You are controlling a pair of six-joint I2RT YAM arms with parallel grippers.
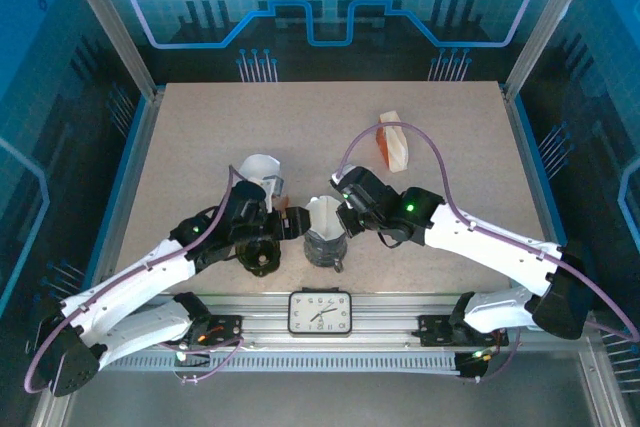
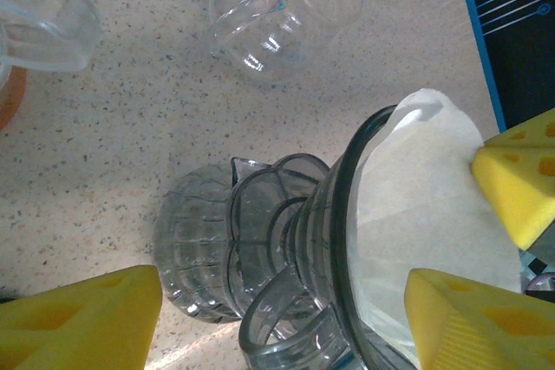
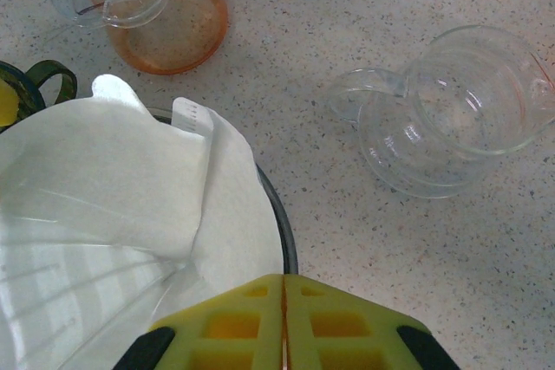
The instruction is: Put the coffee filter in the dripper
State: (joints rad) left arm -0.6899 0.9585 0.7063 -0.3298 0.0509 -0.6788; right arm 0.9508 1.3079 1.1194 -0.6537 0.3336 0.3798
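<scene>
Here, from above, both arms lean in to the middle of the tabletop (image 1: pixel 200 127), where a smoky grey dripper (image 1: pixel 326 250) stands upright. The white paper filter (image 1: pixel 325 215) sits inside it, its upper edge rising well above the rim.

My right claw (image 3: pixel 283 288) is clenched, its yellow pads pressed flat together. Their tips touch the filter's edge just at the dripper's rim. I cannot tell whether any paper is nipped between them.

My left claw (image 2: pixel 277 301) is released, jaws wide and grasping nothing. One finger overlaps the filter at the dripper's mouth, and the other stands clear of the dripper's side.

In the right wrist view, a clear cup (image 3: pixel 451 119) with a handle rests on the tabletop, apart from the dripper. An orange cup (image 3: pixel 169 28) sits just beyond the filter's top edge. A small clock (image 1: pixel 320 312) stands on the rail between the two arm bases.
</scene>
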